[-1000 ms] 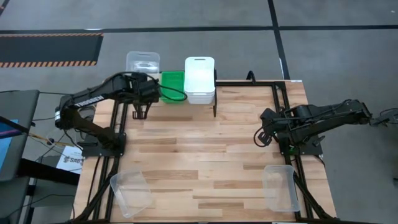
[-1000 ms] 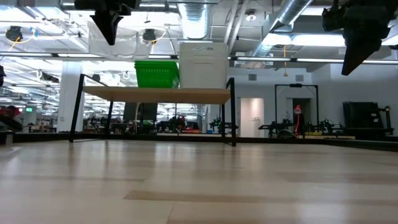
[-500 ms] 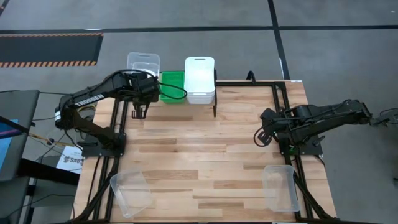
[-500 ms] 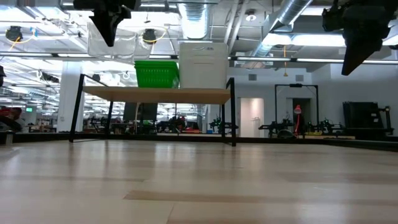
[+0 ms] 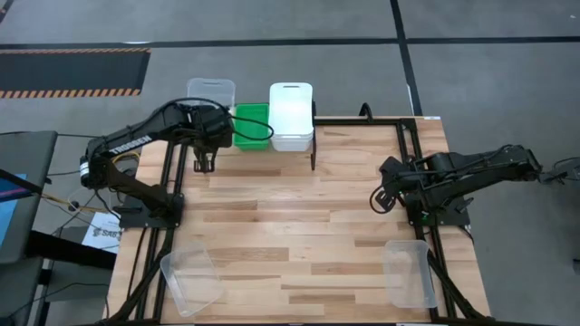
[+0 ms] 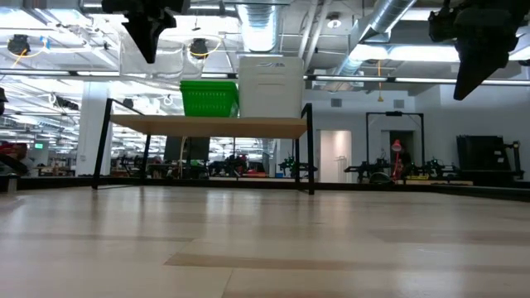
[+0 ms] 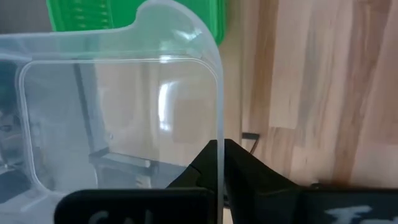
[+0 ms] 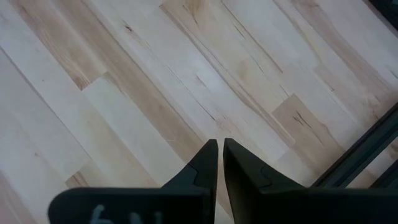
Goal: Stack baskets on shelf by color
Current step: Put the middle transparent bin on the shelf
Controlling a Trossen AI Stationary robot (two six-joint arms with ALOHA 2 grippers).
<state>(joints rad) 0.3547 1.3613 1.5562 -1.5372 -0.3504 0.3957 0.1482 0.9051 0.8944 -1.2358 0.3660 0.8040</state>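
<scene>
At the far left end of the shelf (image 5: 272, 145), left end effector (image 5: 205, 163) clenched on the rim of a clear basket (image 5: 210, 93), thin wall pinched between the fingertips (image 7: 208, 163) in the wrist view. Carried a little lower and rightward over the last second, basket now hanging above the empty left slot, just beside the green basket (image 5: 252, 125), not yet set down. Farther along the shelf, white stack (image 5: 291, 115) at the right end. Judged as clear colour's first placement under way, lowering and release next. On the near worktop (image 5: 290, 226), two more clear baskets (image 5: 191, 280) (image 5: 407, 273), well apart, waiting. Right end effector (image 5: 381, 201) idle over the worktop's right side, fingers nearly together, grasping nothing.
</scene>
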